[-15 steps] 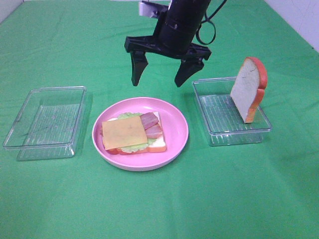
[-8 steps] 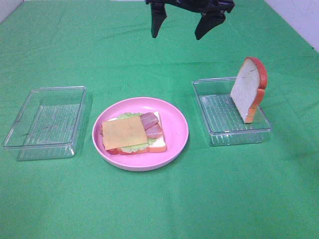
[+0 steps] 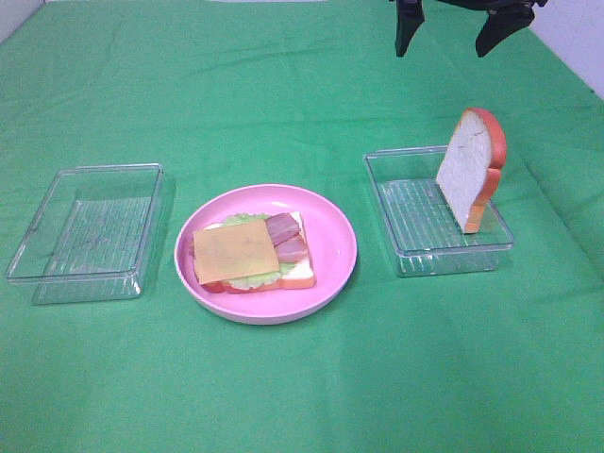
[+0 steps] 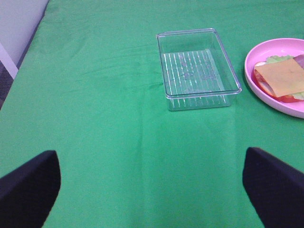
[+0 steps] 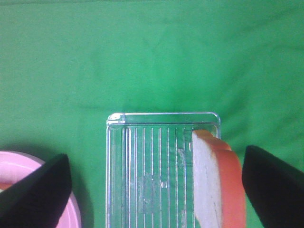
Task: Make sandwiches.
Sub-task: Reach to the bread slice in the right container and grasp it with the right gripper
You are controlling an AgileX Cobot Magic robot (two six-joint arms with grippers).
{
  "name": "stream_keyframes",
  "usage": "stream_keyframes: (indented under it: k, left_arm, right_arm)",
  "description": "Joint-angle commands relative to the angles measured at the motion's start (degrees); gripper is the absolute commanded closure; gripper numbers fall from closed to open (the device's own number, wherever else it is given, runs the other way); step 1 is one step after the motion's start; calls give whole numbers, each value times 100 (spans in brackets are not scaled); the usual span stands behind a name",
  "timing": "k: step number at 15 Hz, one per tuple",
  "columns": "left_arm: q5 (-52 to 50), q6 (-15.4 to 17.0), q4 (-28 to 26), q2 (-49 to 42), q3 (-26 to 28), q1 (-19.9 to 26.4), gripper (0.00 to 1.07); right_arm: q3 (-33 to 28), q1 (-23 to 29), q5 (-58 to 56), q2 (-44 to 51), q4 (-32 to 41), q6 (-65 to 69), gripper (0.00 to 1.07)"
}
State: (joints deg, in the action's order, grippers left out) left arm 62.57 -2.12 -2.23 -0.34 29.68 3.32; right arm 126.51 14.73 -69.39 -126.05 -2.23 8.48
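Note:
An open-faced sandwich (image 3: 250, 251) lies on the pink plate (image 3: 330, 231): bread at the bottom, lettuce, bacon strips and a yellow cheese slice on top. It also shows at the edge of the left wrist view as the sandwich (image 4: 281, 78). A second bread slice (image 3: 470, 168) stands upright against the far-right wall of the right clear tray (image 3: 415, 222); the right wrist view shows this slice (image 5: 216, 183) from above. My right gripper (image 3: 451, 26) hangs open high at the back, behind that tray, holding nothing. My left gripper (image 4: 152, 187) is open over bare cloth, apart from everything.
An empty clear tray (image 3: 87, 231) sits left of the plate, seen closer as the tray (image 4: 195, 69) in the left wrist view. Green cloth (image 3: 302, 387) covers the whole table. A pale wall strip shows at the far right corner.
My right gripper has risen from just behind the plate and swung to the right, now near the top edge above the right tray. Food and trays have not moved.

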Motion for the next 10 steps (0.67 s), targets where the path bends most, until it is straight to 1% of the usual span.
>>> stream_keyframes:
  k: [1,4,7,10]
  left_arm:
    - [-86,6,-6,-74,-17,-6,9]
    - [-86,6,-6,-74,-17,-6,9]
    - [-86,6,6,-74,-17,-6,9]
    - [-86,6,11,-74,-17,-6,9]
  right_arm:
    - [-80,-160,-693,132,63,-103,14]
    - [-900,-344,-693,367,40,-115,14]
    - [-1186,-401,-693,367,57,-92,14]
    - [-1192,-413,-693,269,46,-103,14]
